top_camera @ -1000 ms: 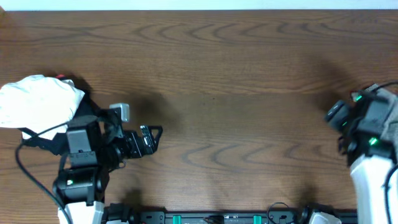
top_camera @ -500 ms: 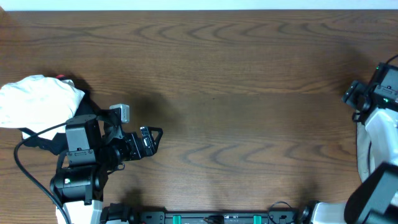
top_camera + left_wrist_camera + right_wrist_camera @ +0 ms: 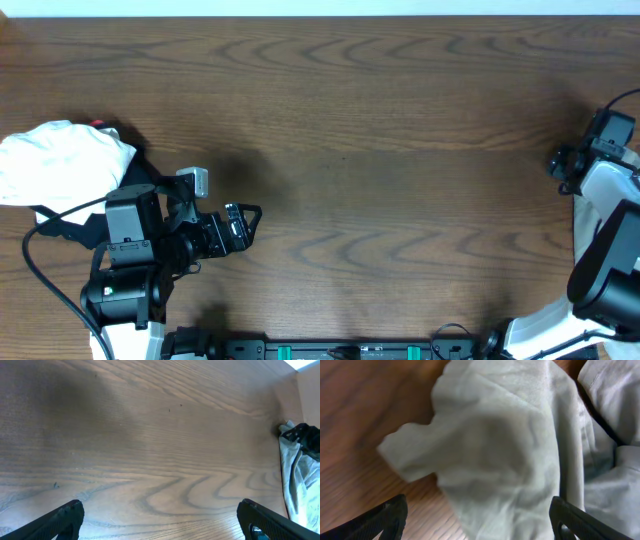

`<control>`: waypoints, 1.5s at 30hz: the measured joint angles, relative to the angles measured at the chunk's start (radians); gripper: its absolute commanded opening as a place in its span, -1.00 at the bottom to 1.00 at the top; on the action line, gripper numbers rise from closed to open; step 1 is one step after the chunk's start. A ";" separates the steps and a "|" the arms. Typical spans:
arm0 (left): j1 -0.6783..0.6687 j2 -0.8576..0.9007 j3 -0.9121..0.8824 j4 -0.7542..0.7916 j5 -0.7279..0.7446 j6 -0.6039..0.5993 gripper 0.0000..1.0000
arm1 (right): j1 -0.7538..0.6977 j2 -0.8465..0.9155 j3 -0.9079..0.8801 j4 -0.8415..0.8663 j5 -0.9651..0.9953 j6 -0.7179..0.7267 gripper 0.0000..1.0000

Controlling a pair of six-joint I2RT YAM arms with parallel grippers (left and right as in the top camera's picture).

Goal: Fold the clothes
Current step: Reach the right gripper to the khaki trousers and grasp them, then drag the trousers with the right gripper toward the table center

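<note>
Right arm [image 3: 603, 200] farther toward the table [image 3: 400, 150] edge, right claw [image 3: 480, 512] open over the shorts [image 3: 495, 445]; left claw [image 3: 160, 517] open too.

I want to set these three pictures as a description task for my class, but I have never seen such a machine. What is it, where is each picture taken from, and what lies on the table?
A robot's left arm and right arm stand at a wooden table, each ending in a two-finger gripper. One picture looks straight down from above. The other two come from a camera on each wrist, so the dark tips in the bottom corners are that arm's own fingers. The left gripper is open over bare wood, holding nothing. Beside that arm lies a white garment. The right gripper hangs open over crumpled pale shorts near the table's right side; its fingers stand apart, not closed on the cloth.
</note>
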 measured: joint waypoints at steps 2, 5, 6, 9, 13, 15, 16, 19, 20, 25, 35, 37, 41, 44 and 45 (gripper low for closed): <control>0.000 0.000 0.000 0.000 0.000 0.000 0.99 | -0.003 0.027 0.001 0.027 0.005 0.000 0.72; 0.000 0.000 0.000 0.001 0.000 0.000 0.99 | -0.002 0.061 0.002 0.063 0.000 -0.008 0.44; 0.000 0.000 0.000 0.001 0.000 0.000 0.99 | -0.002 0.070 0.002 0.075 -0.007 -0.008 0.11; 0.000 0.000 0.000 0.002 0.000 0.000 0.99 | -0.002 0.081 0.004 0.105 -0.028 -0.011 -0.98; 0.000 0.000 0.000 0.002 0.000 0.000 0.99 | -0.002 0.082 0.004 0.127 -0.050 -0.003 -0.97; 0.000 0.000 0.000 0.002 0.000 0.000 0.99 | 0.001 0.082 0.004 0.129 -0.065 -0.003 -0.97; 0.000 0.000 0.000 0.002 0.000 0.000 0.98 | 0.003 0.080 0.004 0.128 -0.075 -0.003 -0.98; 0.000 0.000 0.000 0.011 0.000 0.000 0.98 | 0.028 0.056 0.008 0.117 -0.134 -0.004 -0.98; 0.000 0.000 0.000 0.014 0.000 0.000 0.97 | 0.042 0.042 0.014 0.105 -0.158 -0.004 -0.98; 0.000 0.000 0.000 0.025 0.000 0.000 0.97 | 0.187 -0.054 0.127 0.015 -0.285 -0.011 -0.98; 0.000 0.000 0.000 0.026 0.000 0.000 0.97 | 0.724 -0.112 0.357 -0.093 -0.430 -0.101 0.25; 0.000 0.000 0.000 0.026 0.000 0.000 0.97 | 0.830 -0.112 0.357 -0.077 -0.408 -0.127 0.43; 0.000 0.000 0.000 0.020 0.000 0.000 0.98 | 0.936 -0.112 0.357 -0.093 -0.283 -0.149 0.69; 0.000 0.000 0.000 0.018 0.000 0.000 0.98 | 0.940 -0.112 0.358 -0.168 -0.190 -0.132 0.93; 0.000 0.000 0.000 0.018 0.000 0.000 0.98 | 0.935 -0.112 0.358 -0.202 -0.161 -0.118 0.99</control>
